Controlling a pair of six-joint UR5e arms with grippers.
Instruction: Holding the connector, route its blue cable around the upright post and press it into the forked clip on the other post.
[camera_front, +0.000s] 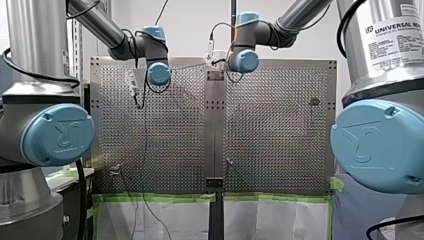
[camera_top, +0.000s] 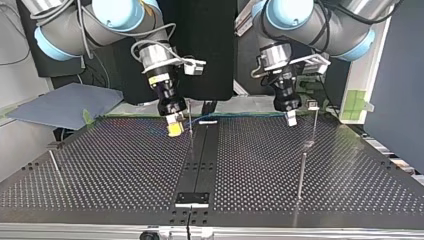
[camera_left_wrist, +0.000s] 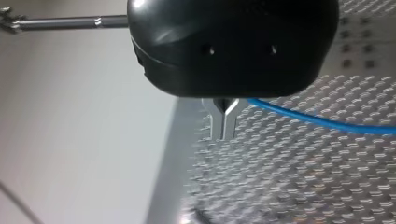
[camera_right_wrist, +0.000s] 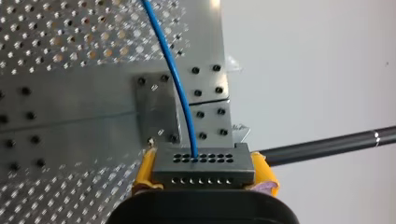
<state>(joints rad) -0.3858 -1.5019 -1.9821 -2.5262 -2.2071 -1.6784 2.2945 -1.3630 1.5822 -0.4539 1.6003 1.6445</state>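
My right gripper, with yellow pads, is shut on a grey connector block. A blue cable leaves the block's top and runs ahead over the perforated plate. In the top view my right gripper hangs at the far middle, just beside a thin upright post. The blue cable stretches low across to my left gripper. There the metal fingers are shut, with the blue cable coming out from between them. A post topped by a small clip stands right beside my left gripper.
A dark centre strip splits the perforated table, with a small black plate at its near end. Other thin posts stand at the top view's right and left. A blue-grey sheet lies beyond the far left edge.
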